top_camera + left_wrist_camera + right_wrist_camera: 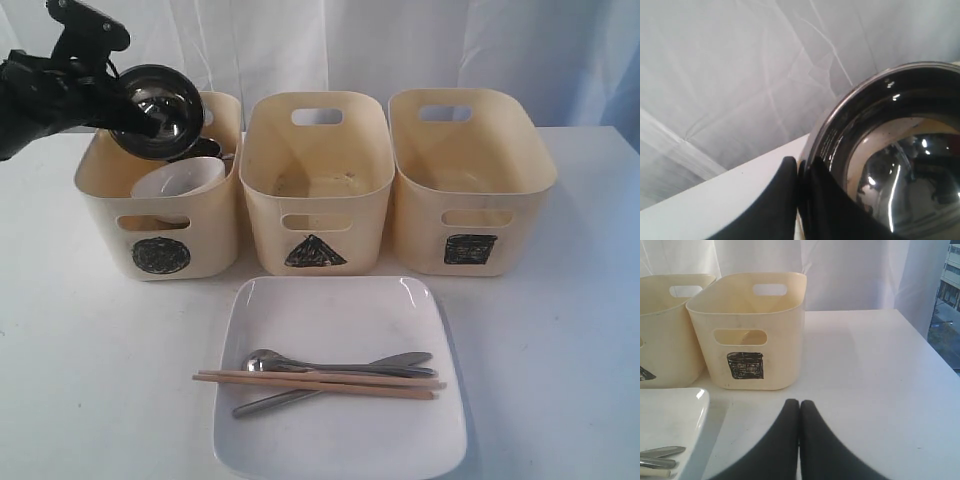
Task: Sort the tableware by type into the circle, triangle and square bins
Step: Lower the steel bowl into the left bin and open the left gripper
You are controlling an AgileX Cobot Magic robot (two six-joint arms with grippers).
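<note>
The left pincer was clamped on the rim of the steel bowl, one finger inside and one outside, the jaws nearly closed on the thin metal. It held the bowl tipped on its side, mouth toward the front edge, above the circle bin at the back-left of the worktop. A white bowl lay in that bin. The step in hand looked to be putting the steel bowl in with it. The next move, I'd say, called for levelling the bowl, lowering it clear of the bin's wall, then opening the jaws.

The left arm stretched in high from the left edge, wrist angled down. The right pincer hung low over the right side, nearer the front than the square bin, fingers pressed together, empty. Chopsticks and cutlery lay on the plate at the front edge, before the triangle bin.
</note>
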